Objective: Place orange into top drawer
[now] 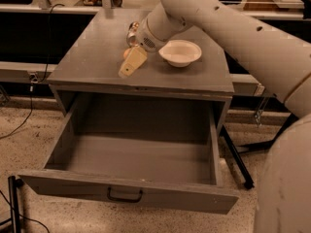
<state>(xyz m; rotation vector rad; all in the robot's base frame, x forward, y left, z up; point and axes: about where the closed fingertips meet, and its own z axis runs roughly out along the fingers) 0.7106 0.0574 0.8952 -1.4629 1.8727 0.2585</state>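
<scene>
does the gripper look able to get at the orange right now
Likely yes: the gripper is right at the orange on the cabinet top, nothing between them, the bowl off to one side.

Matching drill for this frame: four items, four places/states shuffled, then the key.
1 orange
2 white bowl
3 top drawer
4 gripper

A pulled open, nothing inside
B on cabinet top, right of the gripper
C low over the cabinet top, just in front of the orange
D on the cabinet top, mostly hidden behind the gripper

Pairs: 1-D, 2-B, 3-A, 4-C
</scene>
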